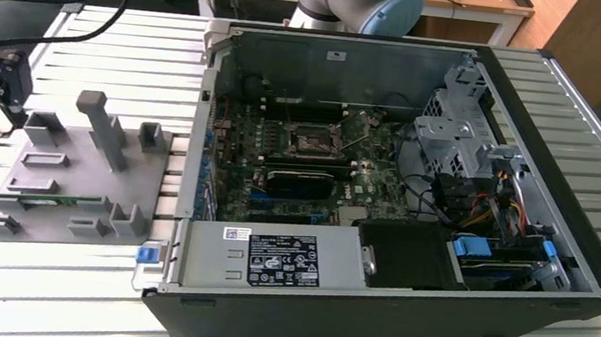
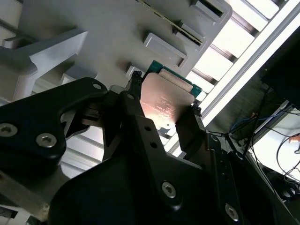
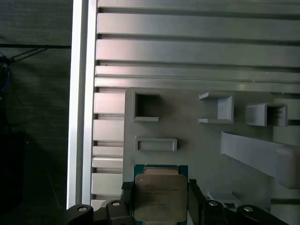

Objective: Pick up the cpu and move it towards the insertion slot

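- My black pincer (image 2: 164,96) is pinching the flat square silver-topped cpu (image 3: 159,197).
- I'm holding it over the grey plastic fixture plate (image 3: 187,140).
- The metal-framed square insertion slot (image 1: 312,142) is sitting well apart, toward the exterior view's right.

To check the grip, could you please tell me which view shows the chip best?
The first wrist view: the chip faces the camera squarely, held in the gripper. The second wrist view shows it slanted, partly hidden by the gripper. In the exterior view it is too small to tell.

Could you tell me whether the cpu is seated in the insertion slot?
No, in the first wrist view the cpu sits in the gripper over the grey plate.
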### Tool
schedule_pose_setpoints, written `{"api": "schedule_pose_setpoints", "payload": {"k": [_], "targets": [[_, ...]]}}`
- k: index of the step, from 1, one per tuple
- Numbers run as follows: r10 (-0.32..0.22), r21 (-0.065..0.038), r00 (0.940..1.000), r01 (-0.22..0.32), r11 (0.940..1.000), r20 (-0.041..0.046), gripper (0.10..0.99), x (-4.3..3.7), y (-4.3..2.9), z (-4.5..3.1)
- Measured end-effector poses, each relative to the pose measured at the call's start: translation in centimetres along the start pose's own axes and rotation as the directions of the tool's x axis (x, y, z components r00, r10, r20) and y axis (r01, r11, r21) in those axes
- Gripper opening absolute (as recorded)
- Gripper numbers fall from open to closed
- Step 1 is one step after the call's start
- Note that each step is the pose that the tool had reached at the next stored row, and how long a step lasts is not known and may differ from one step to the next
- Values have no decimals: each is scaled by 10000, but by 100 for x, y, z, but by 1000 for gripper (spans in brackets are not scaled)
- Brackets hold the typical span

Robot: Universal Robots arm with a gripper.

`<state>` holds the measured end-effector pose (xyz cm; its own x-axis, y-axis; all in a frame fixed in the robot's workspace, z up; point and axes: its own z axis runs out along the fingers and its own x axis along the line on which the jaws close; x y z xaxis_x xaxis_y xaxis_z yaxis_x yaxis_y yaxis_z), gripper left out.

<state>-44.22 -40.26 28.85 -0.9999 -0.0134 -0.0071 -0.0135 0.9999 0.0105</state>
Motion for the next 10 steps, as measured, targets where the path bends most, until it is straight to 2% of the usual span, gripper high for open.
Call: {"api": "schedule_pose_setpoints", "payload": {"k": [10], "targets": [[0,5,10000,0,10000,12,541,-1,3,-140]]}}
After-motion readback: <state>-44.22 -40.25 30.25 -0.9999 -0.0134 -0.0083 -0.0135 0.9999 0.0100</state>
